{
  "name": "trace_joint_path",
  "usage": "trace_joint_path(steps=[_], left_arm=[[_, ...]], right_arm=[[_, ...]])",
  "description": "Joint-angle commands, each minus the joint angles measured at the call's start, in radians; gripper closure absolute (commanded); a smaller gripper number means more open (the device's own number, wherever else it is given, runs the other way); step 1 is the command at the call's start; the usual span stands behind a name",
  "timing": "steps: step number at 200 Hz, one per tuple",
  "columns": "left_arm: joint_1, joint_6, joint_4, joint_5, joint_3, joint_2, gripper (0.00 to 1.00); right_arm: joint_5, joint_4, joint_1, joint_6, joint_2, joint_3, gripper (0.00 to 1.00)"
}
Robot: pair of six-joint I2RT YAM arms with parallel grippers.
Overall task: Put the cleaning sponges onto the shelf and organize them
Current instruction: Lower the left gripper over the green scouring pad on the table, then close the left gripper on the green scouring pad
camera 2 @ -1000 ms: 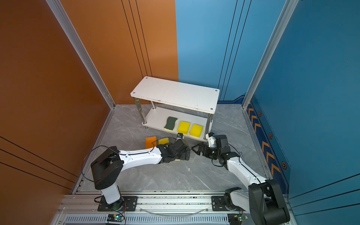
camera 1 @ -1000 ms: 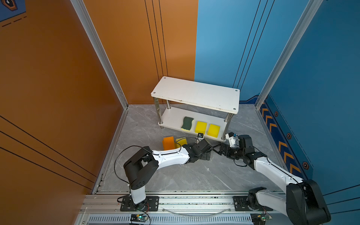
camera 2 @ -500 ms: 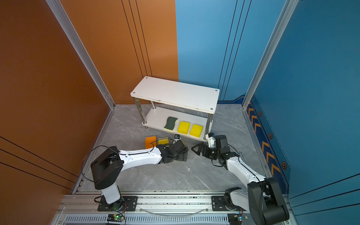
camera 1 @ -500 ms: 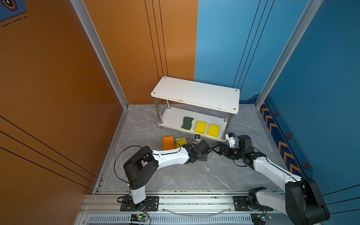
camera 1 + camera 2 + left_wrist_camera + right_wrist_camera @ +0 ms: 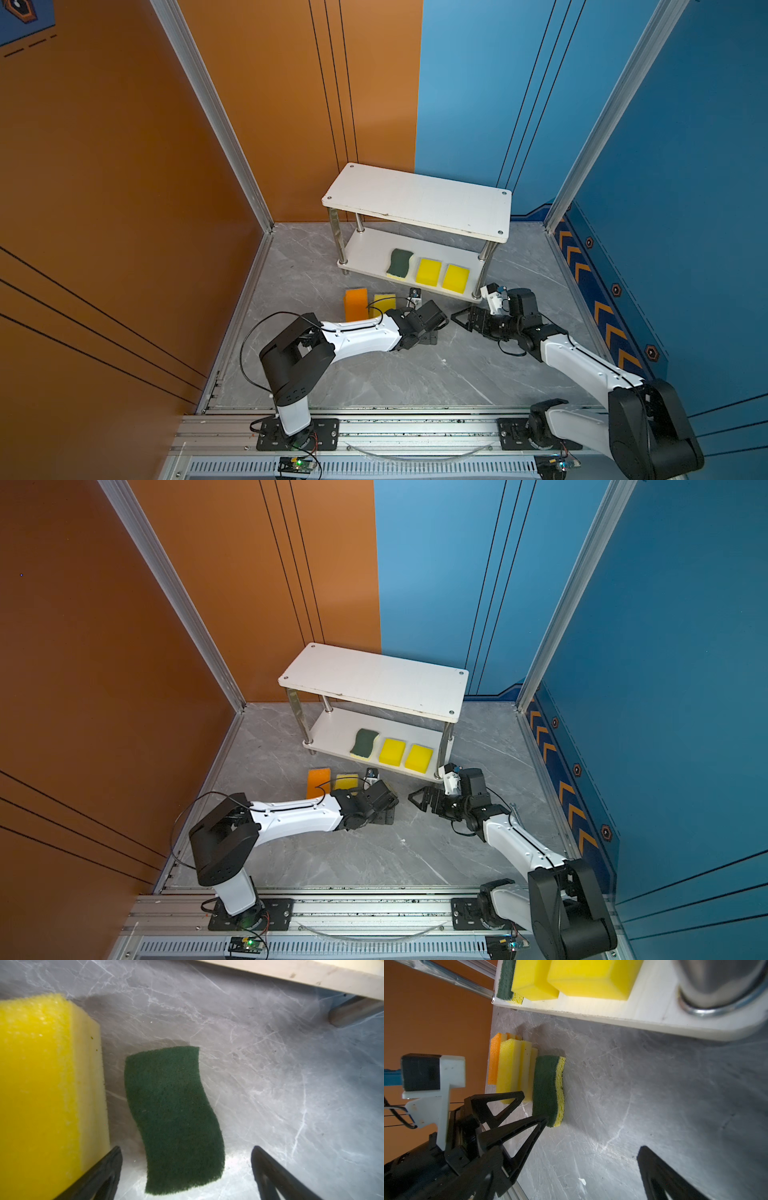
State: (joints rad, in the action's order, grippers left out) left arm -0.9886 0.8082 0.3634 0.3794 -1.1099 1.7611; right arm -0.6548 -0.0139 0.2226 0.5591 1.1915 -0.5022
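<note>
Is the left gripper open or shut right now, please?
Open. In the left wrist view the left gripper has its jaws spread wide on either side of the green scouring pad, which lies flat on the floor.

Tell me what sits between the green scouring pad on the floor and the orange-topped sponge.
Yellow sponges stand stacked between the green scouring pad and the orange-topped sponge, shown in the right wrist view.

Both arms reach low, left gripper (image 5: 186,1167) and right gripper (image 5: 461,321) spread wide.
</note>
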Motion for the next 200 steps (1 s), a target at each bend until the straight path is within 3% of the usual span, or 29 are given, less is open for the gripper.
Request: trace_joint_path(steps=[1,200], left_arm=[[0.007,0.023,0.044,0.038,0.021,-0.043,0.02],[-0.01,0.009,0.056,-0.034,-0.06,0.062,0.02]], right_arm=[[-0.017,0.025,-0.002,0.012,0.011,0.013,0.0],[-0.014,0.027,0.0,0.012,0.011,0.017,0.0]])
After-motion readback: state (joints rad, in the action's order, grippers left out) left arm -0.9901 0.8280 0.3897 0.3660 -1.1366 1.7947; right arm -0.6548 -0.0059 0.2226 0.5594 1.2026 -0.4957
